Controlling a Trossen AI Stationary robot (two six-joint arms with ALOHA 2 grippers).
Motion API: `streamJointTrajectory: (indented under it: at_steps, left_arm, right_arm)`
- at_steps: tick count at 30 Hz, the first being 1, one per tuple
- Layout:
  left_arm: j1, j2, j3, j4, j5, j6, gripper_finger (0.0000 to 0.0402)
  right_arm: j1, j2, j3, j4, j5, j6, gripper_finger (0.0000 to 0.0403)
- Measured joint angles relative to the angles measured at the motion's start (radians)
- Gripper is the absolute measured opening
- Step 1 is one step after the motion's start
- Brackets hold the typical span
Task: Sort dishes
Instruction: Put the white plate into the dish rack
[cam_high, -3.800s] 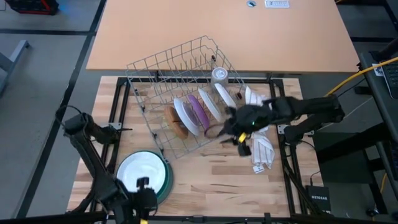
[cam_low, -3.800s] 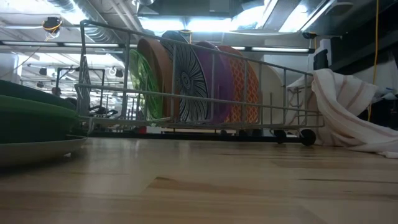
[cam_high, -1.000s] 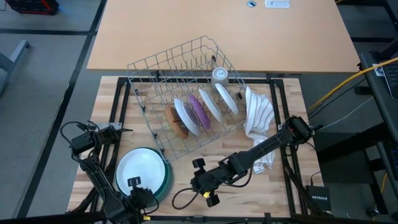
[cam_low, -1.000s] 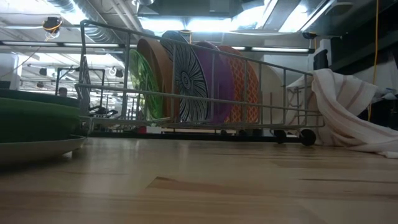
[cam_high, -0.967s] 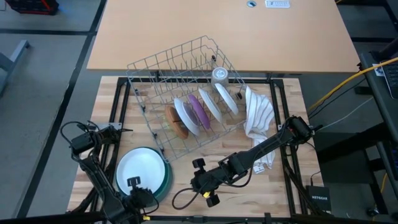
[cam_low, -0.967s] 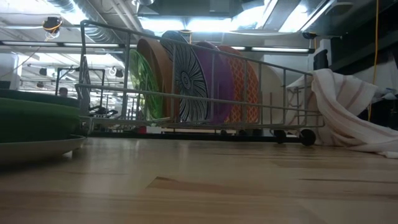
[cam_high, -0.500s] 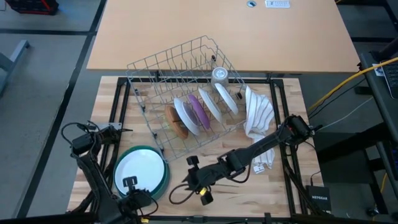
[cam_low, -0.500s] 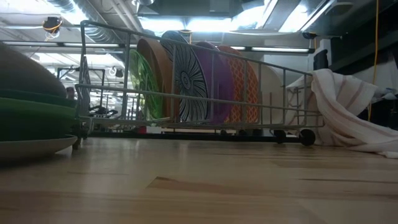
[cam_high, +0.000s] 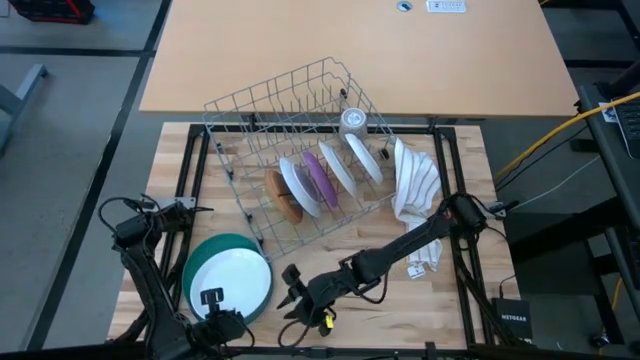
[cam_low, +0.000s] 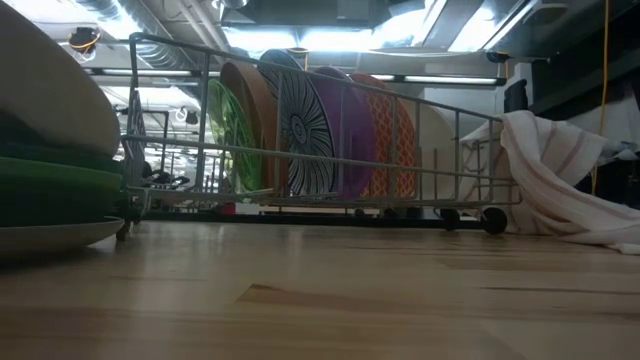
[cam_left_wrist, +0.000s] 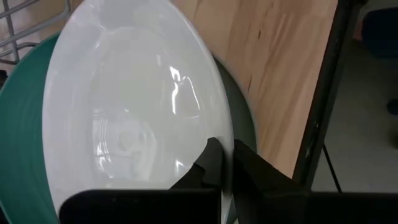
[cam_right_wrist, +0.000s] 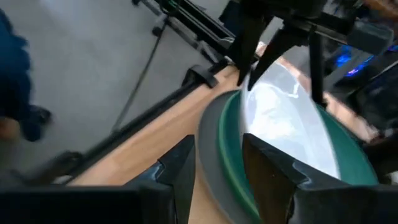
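Wood tabletop (cam_high: 380, 310); left gripper (cam_left_wrist: 222, 163) clamped on white plate (cam_high: 237, 283); right gripper (cam_high: 293, 300) parted.

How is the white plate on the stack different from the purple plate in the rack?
The white plate is bigger; the purple plate is smaller. The white one lies tilted on the teal plate, pinched by the left gripper; the purple one stands on edge in the wire rack, untouched. Both are round.

We see our left pincer (cam_left_wrist: 224, 163) clamped on the rim of a glossy white plate (cam_left_wrist: 130, 112), a dark finger on each side of its edge. The plate lies over a teal plate (cam_left_wrist: 22, 130), which peeks out beside it. Beyond them runs the wooden tabletop (cam_left_wrist: 273, 56), edged by a black frame bar (cam_left_wrist: 323, 93).
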Motion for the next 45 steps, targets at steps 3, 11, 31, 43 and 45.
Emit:
streamJointTrajectory:
  at_steps: [3, 11, 31, 43, 45]
  left_arm:
    - [0.000, 0.000, 0.000, 0.001, -0.002, -0.001, 0.0002]
    - [0.000, -0.001, 0.000, 0.011, -0.003, -0.002, 0.0003]
    - [0.065, -0.003, 0.002, 0.067, 0.000, 0.027, 0.0007]
    - [0.071, -0.003, 0.003, 0.109, 0.000, 0.024, 0.0007]
    - [0.071, -0.003, 0.010, 0.109, 0.000, 0.028, 0.0004]
  right_arm:
    - [-0.003, 0.031, 0.000, 0.053, 0.065, -0.019, 0.0136]
    - [-0.016, 0.080, 0.000, 0.094, 0.098, -0.017, 0.0136]
    - [-0.027, 0.116, 0.000, 0.135, 0.144, -0.073, 0.0136]
    - [-0.051, 0.116, 0.000, 0.070, 0.142, -0.071, 0.0136]
    - [-0.054, 0.116, 0.000, 0.045, 0.136, -0.068, 0.0136]
